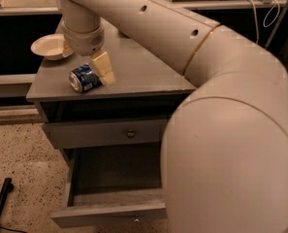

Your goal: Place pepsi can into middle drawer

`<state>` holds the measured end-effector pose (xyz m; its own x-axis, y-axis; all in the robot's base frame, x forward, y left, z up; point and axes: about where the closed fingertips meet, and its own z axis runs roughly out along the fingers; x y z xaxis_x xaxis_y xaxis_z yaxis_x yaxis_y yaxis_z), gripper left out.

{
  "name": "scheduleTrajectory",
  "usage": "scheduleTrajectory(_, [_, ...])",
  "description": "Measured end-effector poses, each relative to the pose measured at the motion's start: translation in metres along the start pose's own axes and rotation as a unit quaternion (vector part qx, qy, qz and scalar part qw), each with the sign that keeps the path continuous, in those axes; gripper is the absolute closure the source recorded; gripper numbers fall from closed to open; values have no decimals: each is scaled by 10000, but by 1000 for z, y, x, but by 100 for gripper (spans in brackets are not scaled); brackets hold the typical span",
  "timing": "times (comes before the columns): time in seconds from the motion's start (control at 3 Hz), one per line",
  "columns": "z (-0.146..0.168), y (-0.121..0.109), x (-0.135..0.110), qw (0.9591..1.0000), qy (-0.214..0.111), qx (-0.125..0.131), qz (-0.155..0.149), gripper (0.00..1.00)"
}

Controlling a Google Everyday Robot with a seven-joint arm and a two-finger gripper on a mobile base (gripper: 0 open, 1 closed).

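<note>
Pincer (104, 71) hangs low over the grey cabinet top (143, 79), just beside the right side of the pepsi can (84, 78). You cannot tell whether they touch, but the pincer stands wide open. The can lies on its side near the front edge (silver end to the front left), apart from the beige bowl (49, 46). The middle drawer (109, 212) below stands pulled open, and the knobbed drawer (100, 132) above it is shut.
</note>
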<state>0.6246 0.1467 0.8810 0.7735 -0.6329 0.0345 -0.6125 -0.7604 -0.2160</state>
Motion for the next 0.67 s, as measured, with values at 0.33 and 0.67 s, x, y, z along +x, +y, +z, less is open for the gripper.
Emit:
scheduleTrajectory(0.33, [8,-17,4,9997,-47,-164,156,0])
scheduleTrajectory(0.67, [23,-27,13,9987,-39,-320,405,0])
